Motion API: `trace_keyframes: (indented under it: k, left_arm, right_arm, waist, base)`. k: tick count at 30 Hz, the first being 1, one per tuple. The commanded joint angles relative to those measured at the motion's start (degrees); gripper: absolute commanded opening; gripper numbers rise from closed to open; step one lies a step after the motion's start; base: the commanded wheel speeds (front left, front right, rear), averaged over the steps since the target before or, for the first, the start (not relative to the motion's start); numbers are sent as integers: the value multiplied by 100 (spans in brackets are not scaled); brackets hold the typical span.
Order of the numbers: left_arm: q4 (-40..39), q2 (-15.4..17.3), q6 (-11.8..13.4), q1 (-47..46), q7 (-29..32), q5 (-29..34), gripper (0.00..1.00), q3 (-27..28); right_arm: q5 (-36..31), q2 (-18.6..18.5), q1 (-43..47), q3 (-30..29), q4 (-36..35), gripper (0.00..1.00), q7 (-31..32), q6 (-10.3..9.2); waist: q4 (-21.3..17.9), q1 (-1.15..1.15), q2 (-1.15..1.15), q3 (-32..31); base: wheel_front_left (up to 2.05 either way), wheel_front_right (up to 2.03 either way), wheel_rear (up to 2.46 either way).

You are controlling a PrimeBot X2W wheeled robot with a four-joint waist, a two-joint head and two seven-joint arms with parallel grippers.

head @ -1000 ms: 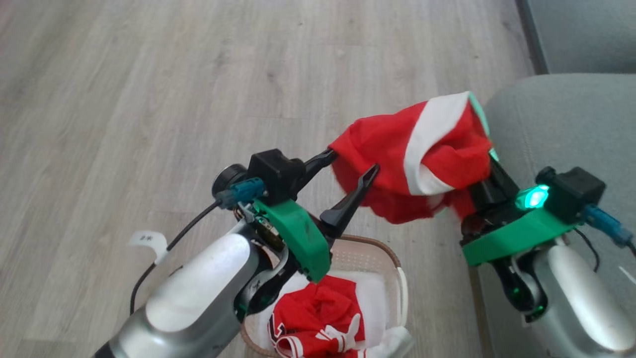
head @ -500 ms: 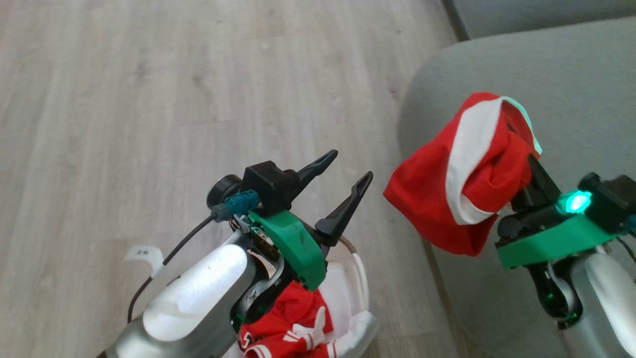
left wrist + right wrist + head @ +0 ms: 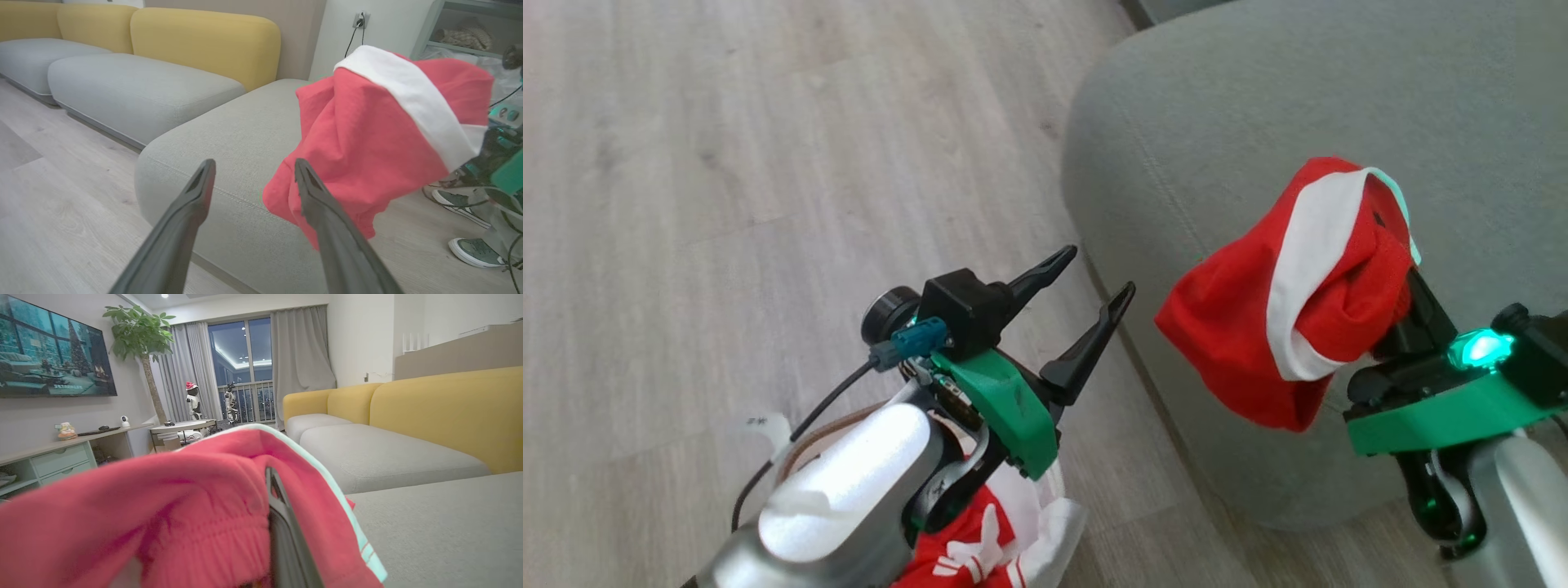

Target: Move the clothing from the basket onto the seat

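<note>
The right gripper (image 3: 1414,309) is clamped shut on a bunched red garment (image 3: 1241,327) with a broad white band. It holds the garment in the air over the near rounded edge of the seat (image 3: 1258,106), and the loose end hangs down on the side away from the cushion's middle. Whether the cloth brushes the seat cannot be told. The left gripper (image 3: 1099,273) has its fingers spread apart and holds nothing. It sits just off the seat's corner, over the floor. More red and white clothing (image 3: 964,555) lies in the basket (image 3: 805,437), which stands on the floor further out from the seat, partly under the left forearm.

The cloth looks light, limp and easily creased. It should drape and slide rather than keep a shape, so it is unlikely to land flat. The thick gathered band is probably the surest place to pinch. A single thin layer could slip free or drag its neighbours along.
</note>
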Motion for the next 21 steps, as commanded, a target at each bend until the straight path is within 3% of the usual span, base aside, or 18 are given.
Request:
trace_keyframes:
  k: [1,10,21]
  left_arm:
    - [-142,139,23,-273,-75,34,100,232]
    - [-122,132,61,-298,-141,45,100,230]
    - [-125,134,50,-375,-137,47,100,196]
  right_arm:
    - [-32,-32,-52,38,-248,0,-54,-1]
    - [-82,-45,28,-23,-385,0,-55,-1]
    - [-106,-90,-88,-124,-424,0,-55,-1]
  waist:
    - [-210,0,0,66]
    - [-576,0,0,109]
    - [-601,0,0,211]
  base:
    - [0,0,0]
    - [0,0,0]
    - [0,0,0]
